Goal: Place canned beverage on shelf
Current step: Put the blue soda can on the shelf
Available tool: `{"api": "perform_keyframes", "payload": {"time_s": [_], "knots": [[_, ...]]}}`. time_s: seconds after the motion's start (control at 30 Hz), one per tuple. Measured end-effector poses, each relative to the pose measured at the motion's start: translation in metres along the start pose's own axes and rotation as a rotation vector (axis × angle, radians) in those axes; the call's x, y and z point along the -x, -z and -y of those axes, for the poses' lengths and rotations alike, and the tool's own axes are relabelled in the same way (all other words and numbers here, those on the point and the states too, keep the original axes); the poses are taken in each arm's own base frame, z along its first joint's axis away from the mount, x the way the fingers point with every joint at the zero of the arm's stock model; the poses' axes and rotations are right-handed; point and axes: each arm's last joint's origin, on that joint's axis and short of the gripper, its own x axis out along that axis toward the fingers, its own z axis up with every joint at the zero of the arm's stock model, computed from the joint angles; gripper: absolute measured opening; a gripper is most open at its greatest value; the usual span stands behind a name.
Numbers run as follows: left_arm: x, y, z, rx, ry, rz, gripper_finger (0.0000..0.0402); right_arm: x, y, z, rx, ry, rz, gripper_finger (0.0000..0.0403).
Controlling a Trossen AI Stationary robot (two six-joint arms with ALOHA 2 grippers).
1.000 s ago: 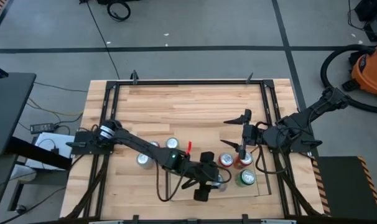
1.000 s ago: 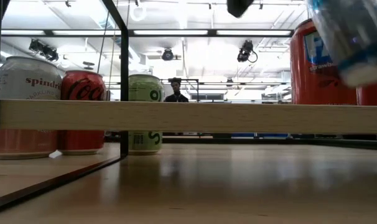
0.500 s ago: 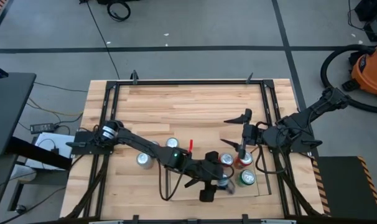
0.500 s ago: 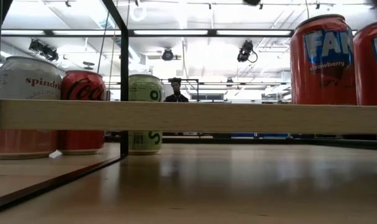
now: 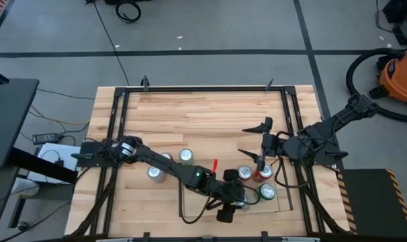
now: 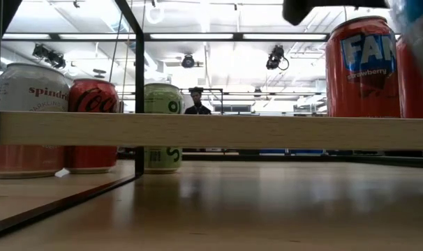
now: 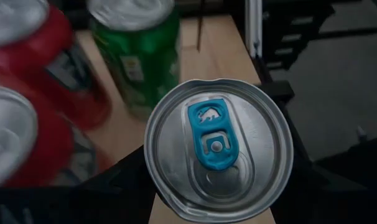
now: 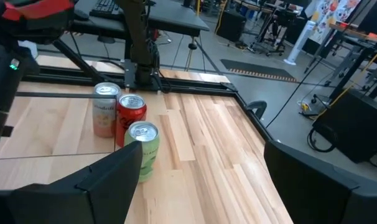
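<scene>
My left gripper is shut on a silver-topped can with a blue tab. It holds the can over the light-wood shelf, close to a green can and two red cans that stand on the shelf. In the low view the held can is a blur at the right edge, above the shelf board and beside a red Fanta can. My right gripper is open and empty, above the red cans. My left gripper pinches the can between its two fingers, which lie on opposite sides of the can's wall just below the top rim. The fingers come from above at a slant, about halfway between straight down and level. The can is upright, top up, and its lower end shows above the shelf board.
Three more cans, a white Spindrift, a red cola and a green one, stand on the tabletop left of the shelf; they also show in the right wrist view. A black frame runs round the table.
My left gripper has carried the can a little toward the table's right edge and near edge, closer to the green can on the shelf. It has stayed shut on the can. My right arm has kept still.
</scene>
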Motion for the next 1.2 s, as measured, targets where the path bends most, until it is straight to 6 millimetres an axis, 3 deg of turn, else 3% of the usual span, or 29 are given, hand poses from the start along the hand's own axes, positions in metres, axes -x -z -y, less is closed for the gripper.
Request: {"api": "perform_keyframes", "payload": {"time_s": [0.83,1.2], "knots": [[0.002,0.003,-0.015,-0.074,-0.059,-0.066,0.0244,0.0,0.0,0.0,-0.004,0.01,0.001,0.0348],[0.001,0.004,-0.015,-0.076,-0.06,-0.077,0.0311,0.0,0.0,0.0,-0.01,0.009,0.001,0.0348]]}}
